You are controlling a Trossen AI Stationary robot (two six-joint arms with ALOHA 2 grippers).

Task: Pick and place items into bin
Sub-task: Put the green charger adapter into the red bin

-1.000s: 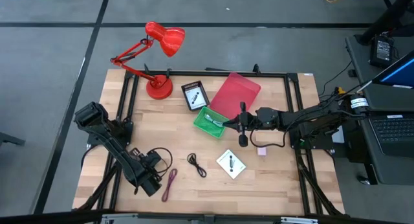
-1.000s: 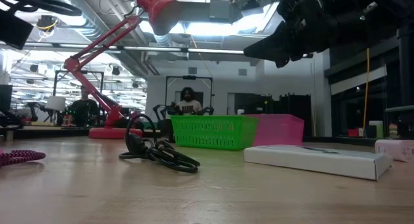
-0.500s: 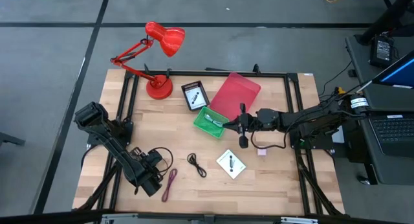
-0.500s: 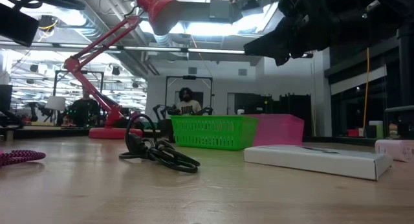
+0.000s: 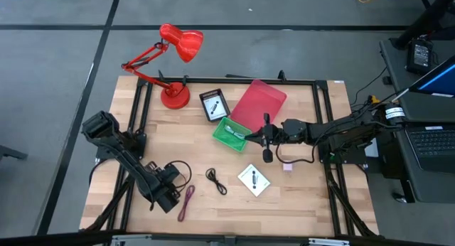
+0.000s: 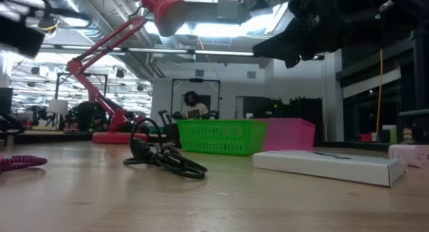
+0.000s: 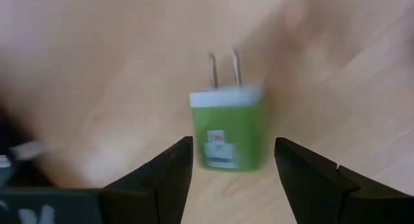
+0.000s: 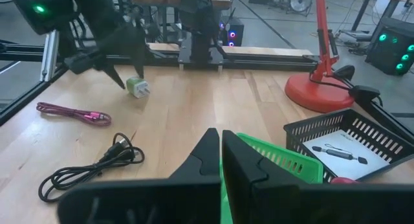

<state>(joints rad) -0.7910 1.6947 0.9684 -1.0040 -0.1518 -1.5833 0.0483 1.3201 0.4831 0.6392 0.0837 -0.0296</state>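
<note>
High view shows the job barely begun: the small green plastic mesh bin (image 5: 230,134) holds at most one small thing, too unclear to name. Still out on the wooden table (image 5: 306,196) are the thin coiled black cable (image 5: 215,180) below the bin, the braided maroon cable (image 5: 187,200) farther toward the table's front left, a flat white square card with a black mark (image 5: 253,180) just right of the black cable, and a second such card in a black mesh tray (image 5: 214,105) just above the bin. The left gripper (image 7: 233,160), well left of the bin, hovers with fingers spread on either side of a boxy, glossy green plug adapter with two metal prongs (image 7: 228,125), not gripping it. The right gripper (image 8: 221,160) is pressed closed, empty, at the bin's right edge.
</note>
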